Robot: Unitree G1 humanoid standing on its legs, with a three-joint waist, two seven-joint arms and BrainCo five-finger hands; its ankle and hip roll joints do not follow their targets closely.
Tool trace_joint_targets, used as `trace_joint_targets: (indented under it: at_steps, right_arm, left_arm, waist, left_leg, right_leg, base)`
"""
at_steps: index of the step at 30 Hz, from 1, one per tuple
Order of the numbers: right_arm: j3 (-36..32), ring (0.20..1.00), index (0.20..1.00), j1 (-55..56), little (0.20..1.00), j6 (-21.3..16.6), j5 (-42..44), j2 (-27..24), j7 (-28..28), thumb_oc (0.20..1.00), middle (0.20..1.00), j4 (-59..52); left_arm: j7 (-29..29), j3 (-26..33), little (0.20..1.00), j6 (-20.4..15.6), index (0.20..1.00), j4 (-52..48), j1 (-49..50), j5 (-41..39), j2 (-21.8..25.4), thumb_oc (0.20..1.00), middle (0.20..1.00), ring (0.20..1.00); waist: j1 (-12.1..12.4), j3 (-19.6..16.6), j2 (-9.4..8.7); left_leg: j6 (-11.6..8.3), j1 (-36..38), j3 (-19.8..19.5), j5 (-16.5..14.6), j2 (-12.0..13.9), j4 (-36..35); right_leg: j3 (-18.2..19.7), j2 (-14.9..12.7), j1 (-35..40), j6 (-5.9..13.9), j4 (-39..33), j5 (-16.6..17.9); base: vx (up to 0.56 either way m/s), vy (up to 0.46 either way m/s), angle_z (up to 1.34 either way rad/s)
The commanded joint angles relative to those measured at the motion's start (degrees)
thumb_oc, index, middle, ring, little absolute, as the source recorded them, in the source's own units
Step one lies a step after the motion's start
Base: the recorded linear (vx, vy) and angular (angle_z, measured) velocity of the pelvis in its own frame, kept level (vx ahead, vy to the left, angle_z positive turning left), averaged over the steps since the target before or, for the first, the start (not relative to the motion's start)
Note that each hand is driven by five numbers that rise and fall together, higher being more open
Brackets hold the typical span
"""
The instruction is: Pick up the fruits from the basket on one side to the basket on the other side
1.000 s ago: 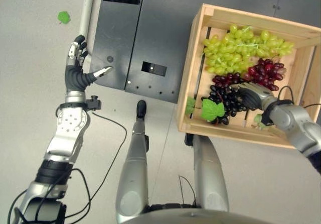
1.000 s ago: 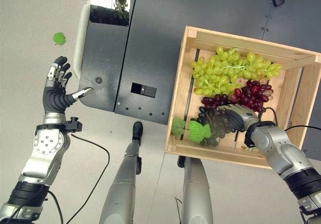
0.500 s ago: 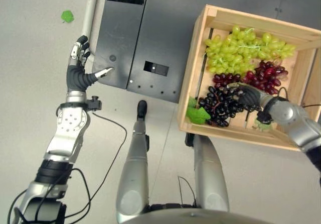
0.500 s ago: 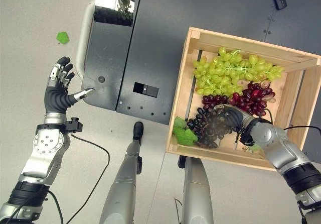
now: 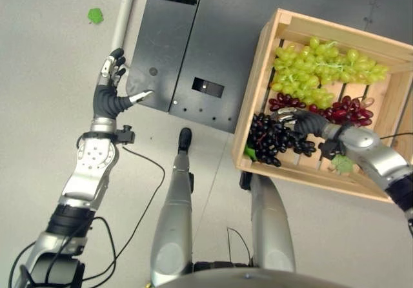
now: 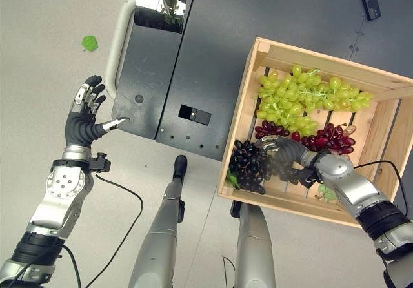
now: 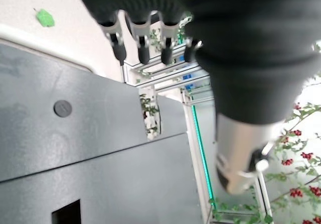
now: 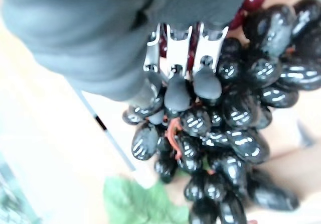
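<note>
My right hand [image 6: 292, 161] curls round the black grape bunch [image 6: 251, 165], gripping near the stem so it hangs together, at the near-left corner of the wooden crate [image 6: 248, 101]. My left hand [image 6: 84, 120] waits open over the floor.

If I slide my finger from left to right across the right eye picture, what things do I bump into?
Green leaf → left hand → dark metal panel → black grapes → right hand → red grapes → wooden crate.
</note>
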Motion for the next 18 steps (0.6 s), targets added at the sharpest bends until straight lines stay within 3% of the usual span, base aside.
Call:
trace_joint_targets:
  at_steps: [1,11,18]
  right_arm:
    - [0.0,0.200,0.200,2.0,0.200,-1.2,10.2,2.1,3.0,0.200,0.200,-3.9]
    - [-5.3,0.200,0.200,9.5,0.200,-1.7,23.0,9.2,1.0,0.200,0.200,-7.7]
    - [-7.9,0.200,0.200,13.7,0.200,-2.0,25.5,10.5,0.6,0.200,0.200,-10.1]
  left_arm:
    - [0.5,-0.5,1.000,-3.8,1.000,-1.7,-1.8,-2.2,-0.7,1.000,1.000,1.000]
    - [1.6,0.5,1.000,-3.4,1.000,-0.4,-0.8,-2.9,-1.6,1.000,1.000,1.000]
    - [1.4,0.6,1.000,-3.2,1.000,1.0,-0.2,-3.3,-2.5,1.000,1.000,1.000]
  waist:
    - [-1.1,-1.0,1.54]
    - [-1.4,-1.0,1.69]
    - [-1.4,-1.1,2.25]
  left_leg:
    - [1.08,1.9,-0.6,0.9,-0.6,-2.2]
    - [0.74,6.4,0.0,0.9,-0.3,-3.1]
    - [0.19,11.4,-0.4,1.6,-0.3,-5.6]
  right_leg:
    - [0.3,-1.2,3.9,6.66,-2.9,0.6]
    - [0.5,-1.2,8.2,6.76,-3.5,0.4]
    - [-0.8,-1.6,13.5,6.87,-5.1,0.5]
  base:
    - [0.00,0.000,0.00]
    - [0.00,0.000,0.00]
    - [0.02,-0.009,0.03]
